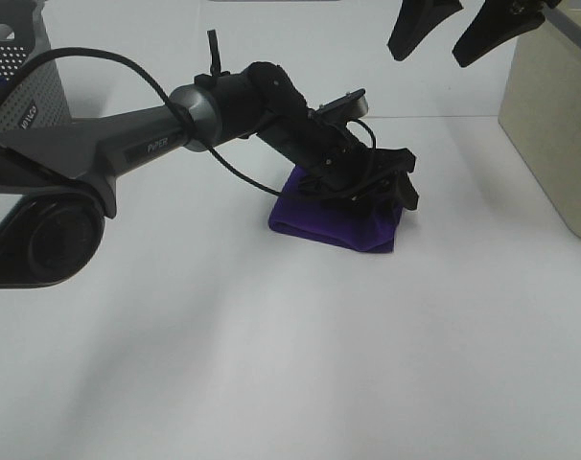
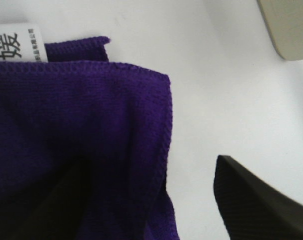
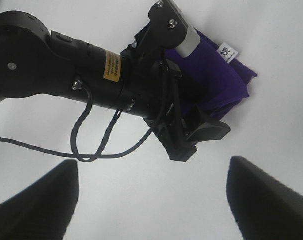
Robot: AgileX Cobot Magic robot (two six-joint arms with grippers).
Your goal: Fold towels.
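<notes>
**Fold nearly done:** a white table (image 1: 271, 383) is shown with the left arm (image 1: 127, 144) stretched across it toward a beige box (image 1: 559, 125) standing at the table's edge. The purple towel (image 1: 334, 225) lies flat on the table, near the box, on the side facing the table's middle. It is already reduced to a small layered pad. The pad is close to square, but its long axis is judged to run crosswise, slightly skewed, toward the box. A hemmed corner (image 2: 161, 77) of the top layer is pointed that way.

The left gripper (image 1: 391, 187) is set low over the pad's box-side edge with its jaws partly parted. One finger (image 2: 256, 200) is seen over bare table, clear of the hem. The other is lost in shadow at the cloth, and no fabric is seen pinched. The right gripper (image 3: 151, 200) is held high, just inward of the box, spread wide with nothing between its fingers. A white tag (image 2: 14, 45) is seen at the towel's hem.

The last fold is judged to be in hand. A clean lift-off is called for next, so that the layers are not dragged open.
</notes>
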